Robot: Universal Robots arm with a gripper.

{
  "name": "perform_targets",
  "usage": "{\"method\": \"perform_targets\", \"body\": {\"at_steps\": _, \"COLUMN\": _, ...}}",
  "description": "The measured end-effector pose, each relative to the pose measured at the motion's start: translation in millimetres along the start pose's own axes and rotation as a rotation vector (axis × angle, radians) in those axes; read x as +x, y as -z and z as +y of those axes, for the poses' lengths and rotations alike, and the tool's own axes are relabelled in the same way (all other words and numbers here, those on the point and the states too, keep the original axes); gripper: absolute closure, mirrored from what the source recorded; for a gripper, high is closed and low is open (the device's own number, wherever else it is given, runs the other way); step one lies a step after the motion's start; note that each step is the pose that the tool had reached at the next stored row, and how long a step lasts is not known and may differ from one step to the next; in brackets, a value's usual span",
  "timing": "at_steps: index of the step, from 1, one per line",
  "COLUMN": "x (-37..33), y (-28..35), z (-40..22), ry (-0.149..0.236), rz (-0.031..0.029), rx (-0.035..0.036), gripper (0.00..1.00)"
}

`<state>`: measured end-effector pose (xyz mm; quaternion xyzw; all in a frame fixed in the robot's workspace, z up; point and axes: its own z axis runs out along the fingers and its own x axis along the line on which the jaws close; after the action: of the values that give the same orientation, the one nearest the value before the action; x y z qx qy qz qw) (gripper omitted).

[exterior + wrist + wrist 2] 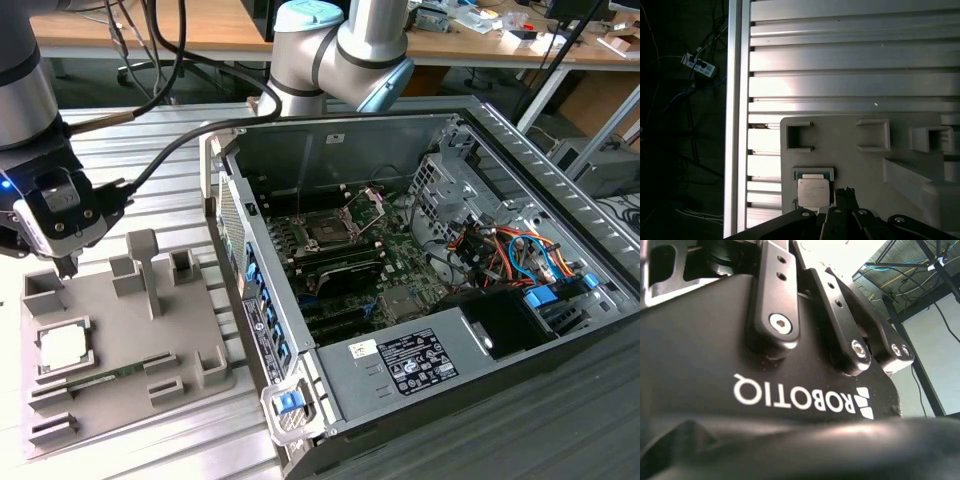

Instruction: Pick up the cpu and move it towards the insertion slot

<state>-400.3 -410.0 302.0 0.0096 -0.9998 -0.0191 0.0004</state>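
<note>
Slotted aluminium table (pixel 150 150) carries everything. An open computer case (pixel 330 150) lies on its side on it, lid off so the board is reachable from above. The robot arm (pixel 340 45) stands behind the case, its wrist out at the exterior view's left.

A grey fixture tray (pixel 110 320) sits on the table beside the case; its raised pockets hold parts at known spots for pickup.

Gripper (pixel 68 264) hangs above the tray's far edge, pointing down, near the cpu but not touching it. The claw looks narrow, tips pinched together, holding nothing. In the first wrist view the gripper (pixel 845 194) shows just beside the cpu.

Insertion slot (pixel 328 228) is on the board inside the case, dark centre. Its retention bracket (pixel 368 203) is flipped up, so the socket looks ready to receive a chip.

The cpu (pixel 62 346) lies flat, silvery top up, in its square pocket on the tray, well apart from the slot. It is not yet picked.

A thin green memory stick (pixel 110 376) lies in a slot next to it.
</note>
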Motion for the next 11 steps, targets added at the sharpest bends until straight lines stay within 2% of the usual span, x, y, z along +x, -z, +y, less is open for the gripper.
{"method": "perform_targets", "body": {"at_steps": 11, "x": 0.2, "y": -1.7, "z": -1.2, "ry": 0.000, "rz": -0.0001, "rx": -0.0001, "gripper": 0.89}}
